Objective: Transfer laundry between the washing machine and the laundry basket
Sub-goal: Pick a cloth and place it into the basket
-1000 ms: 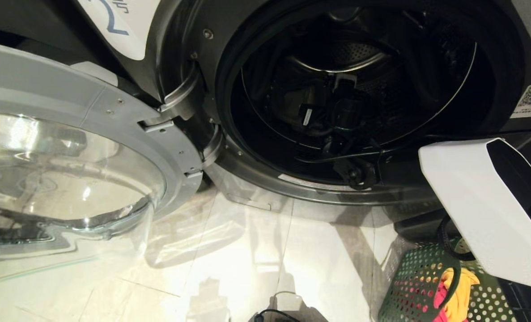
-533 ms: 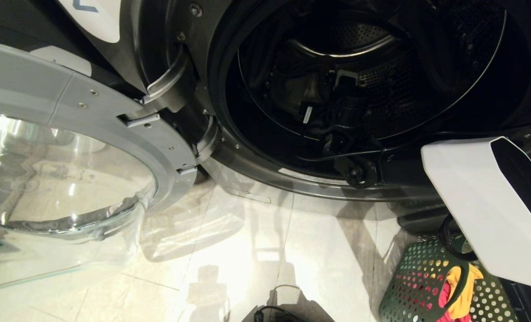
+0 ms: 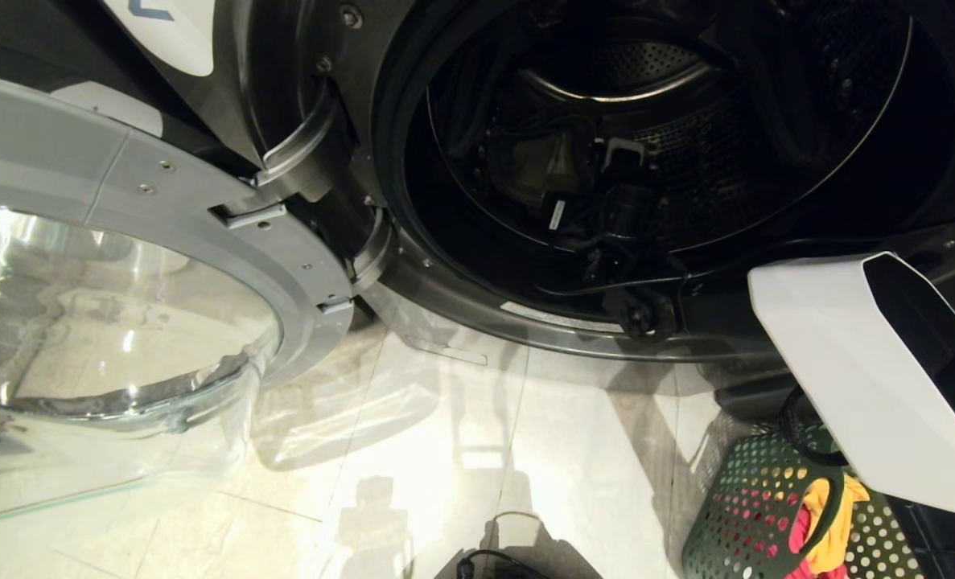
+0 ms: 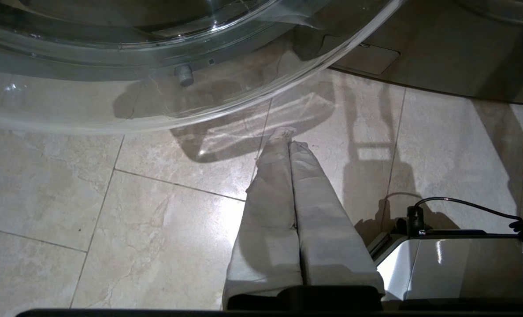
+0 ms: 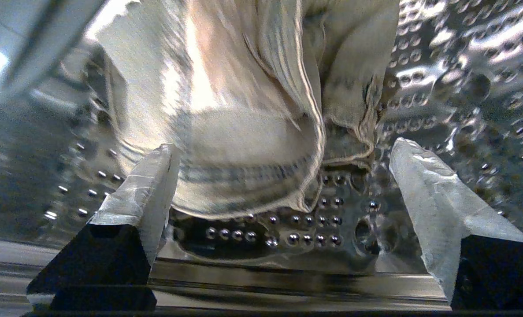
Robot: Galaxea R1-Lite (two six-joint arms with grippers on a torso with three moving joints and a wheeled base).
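1. Washing machine point(image 3: 348, 104): dark grey front-loader filling my head view, opening uncovered, perforated drum point(image 5: 464, 88) visible inside.
2. Door point(image 3: 123, 265): chrome-rimmed glass, swung fully open toward my left, hanging over the tiled floor point(image 3: 461, 450).
3. Right arm: its white housing point(image 3: 855, 370) sits at the right of my head view; the black wrist section reaches into the drum.
4. Basket point(image 3: 734, 515): green, pierced with round holes, on the floor at lower right, below the white housing and just in front of the washer. Yellow-orange cloth point(image 3: 835, 523) and red cloth point(image 3: 799, 539) lie in it.
5. Cloth point(image 5: 243, 114): thin pale beige fabric with stitched seams, bunched on the drum wall inside the washer.
6. Right gripper point(image 5: 283, 176): I have it spread wide, holding nothing; the pale cloth's hem lies between the two fingers, one finger point(image 5: 149, 185) right at the fabric edge.
7. Left gripper point(image 4: 290, 145): clenched, empty, pointing nearly level over the floor beside the door's glass.
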